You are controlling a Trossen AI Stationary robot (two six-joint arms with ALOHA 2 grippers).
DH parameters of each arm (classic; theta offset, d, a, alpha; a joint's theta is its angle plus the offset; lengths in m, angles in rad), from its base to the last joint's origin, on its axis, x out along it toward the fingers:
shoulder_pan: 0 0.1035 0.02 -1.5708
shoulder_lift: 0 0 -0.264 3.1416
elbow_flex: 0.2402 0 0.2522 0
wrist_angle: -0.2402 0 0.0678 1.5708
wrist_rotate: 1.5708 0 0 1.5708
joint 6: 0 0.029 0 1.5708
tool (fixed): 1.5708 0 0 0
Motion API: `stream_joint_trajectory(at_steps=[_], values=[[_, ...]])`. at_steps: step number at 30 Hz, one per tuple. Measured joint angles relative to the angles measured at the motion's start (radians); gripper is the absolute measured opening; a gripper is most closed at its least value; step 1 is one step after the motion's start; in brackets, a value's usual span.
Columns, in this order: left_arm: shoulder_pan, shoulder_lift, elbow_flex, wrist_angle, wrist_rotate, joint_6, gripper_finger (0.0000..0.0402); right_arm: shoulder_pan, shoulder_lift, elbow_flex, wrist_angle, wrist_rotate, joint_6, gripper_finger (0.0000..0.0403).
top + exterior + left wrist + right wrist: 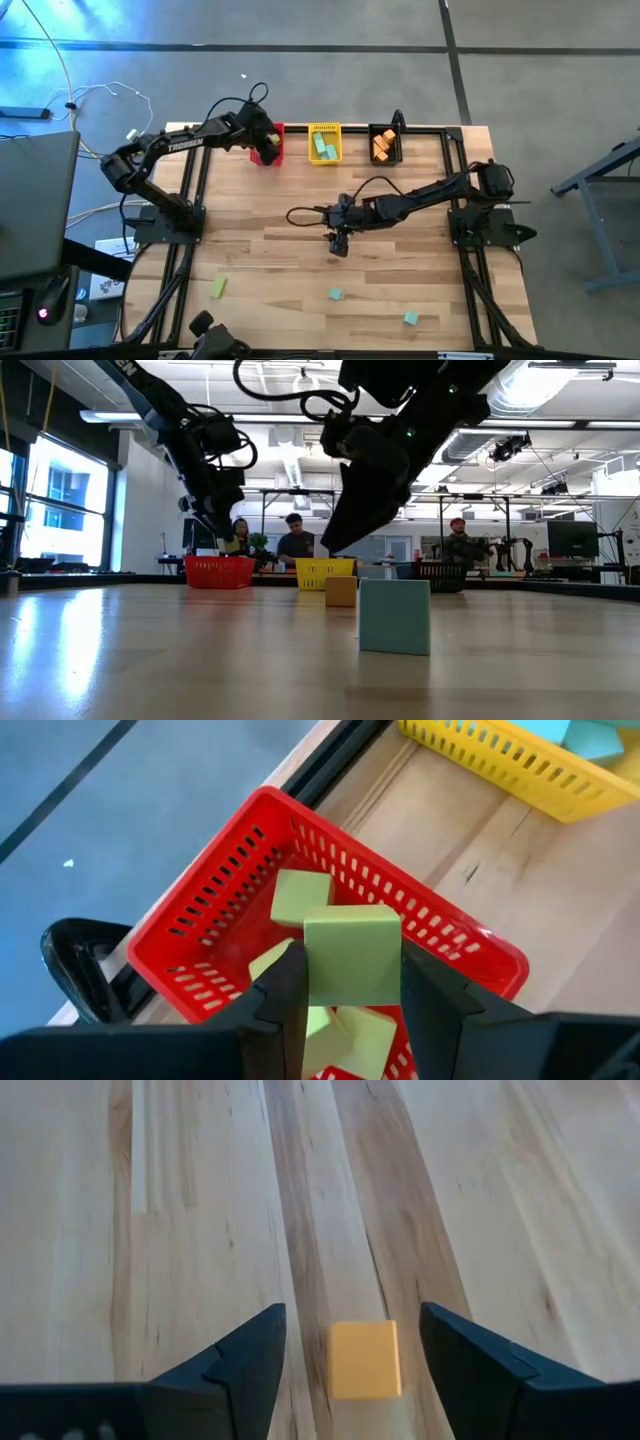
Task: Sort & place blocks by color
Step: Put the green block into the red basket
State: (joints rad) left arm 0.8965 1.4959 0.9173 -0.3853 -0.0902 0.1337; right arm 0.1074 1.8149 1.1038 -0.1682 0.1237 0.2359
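My left gripper (pixel 352 965) is over the red bin (pixel 215 895) at the table's far edge, shut on a yellow-green block (pixel 352 948). Several more yellow-green blocks (pixel 300 895) lie in that bin. My right gripper (pixel 352 1315) hangs open over mid-table. Both fingers are still above an orange cube (pixel 365 1358), which rests flat on the wood, and neither finger touches it. Loose on the table near the front are a yellow-green block (pixel 218 288) and two teal blocks (pixel 335 294) (pixel 410 318). My left gripper pinches the yellow-green block by two opposite sides (pixel 318 970) between its two fingers. The fingers slant down toward the table's far edge. The block hangs clear above the red bin and the blocks inside it.
The yellow bin (pixel 324 143) holds teal blocks and the black bin (pixel 385 145) holds orange blocks; both stand to the right of the red bin (pixel 270 146) along the far edge. Dark frame rails run along the table's sides. In the low view, people sit beyond the table.
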Motion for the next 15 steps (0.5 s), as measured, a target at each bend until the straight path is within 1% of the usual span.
stream_joint_trajectory(at_steps=[9,15], values=[[0.000,0.004,0.000,0.006,0.008,0.000,0.0138,0.000,0.051,0.000,-0.014,0.006,0.020,0.0216],[0.000,0.004,0.000,0.009,0.008,0.000,0.0151,0.000,0.077,0.000,-0.023,0.027,0.032,0.0216]])
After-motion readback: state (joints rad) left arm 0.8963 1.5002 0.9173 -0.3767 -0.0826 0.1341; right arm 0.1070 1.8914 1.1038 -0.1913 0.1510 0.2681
